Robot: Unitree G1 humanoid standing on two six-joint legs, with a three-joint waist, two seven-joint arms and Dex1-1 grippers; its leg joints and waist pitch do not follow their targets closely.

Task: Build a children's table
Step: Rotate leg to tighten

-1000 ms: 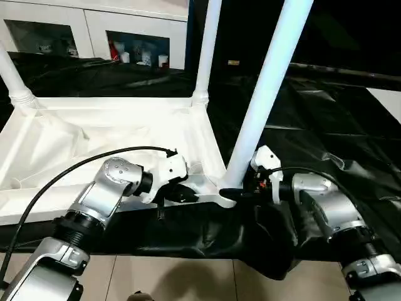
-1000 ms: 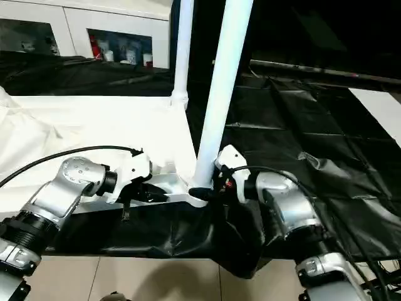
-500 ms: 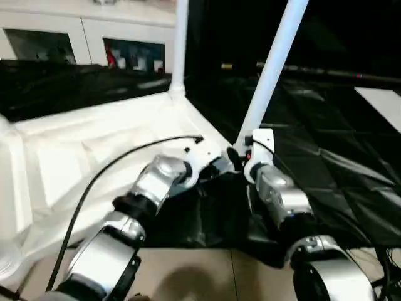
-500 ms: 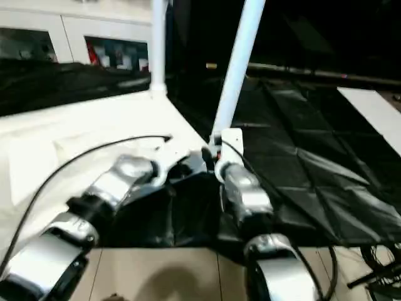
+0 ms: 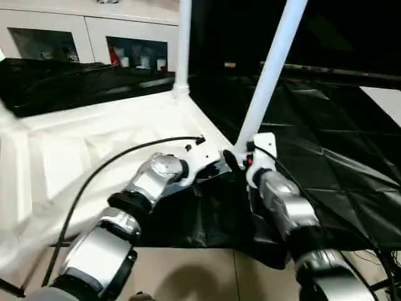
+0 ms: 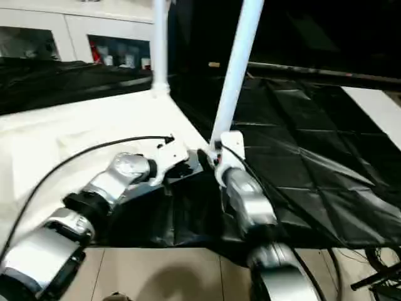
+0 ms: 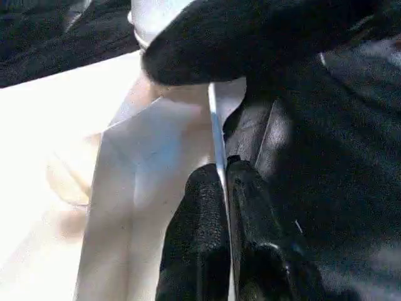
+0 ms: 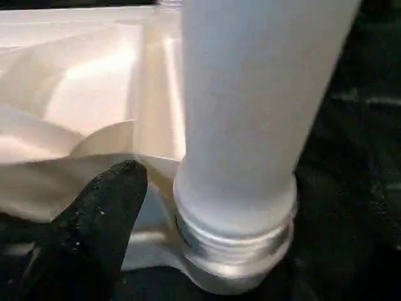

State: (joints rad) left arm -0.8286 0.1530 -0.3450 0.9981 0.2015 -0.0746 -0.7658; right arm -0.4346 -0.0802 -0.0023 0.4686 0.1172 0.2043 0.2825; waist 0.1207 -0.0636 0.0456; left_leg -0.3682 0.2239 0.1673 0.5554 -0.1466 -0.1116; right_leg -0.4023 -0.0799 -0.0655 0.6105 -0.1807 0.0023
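Keep your left gripper fingers pinched on the tabletop edge; the right gripper stands open beside the near leg, so seat its base squarely.

My forearms are silver with black joint rings, white wrist housings, a black cable, and matte black fingers.

Both silver forearms stretched forward, converging near the middle. Left hand pinched tight, its 2 black fingers pressed together. Right hand close beside it, fingers spread.
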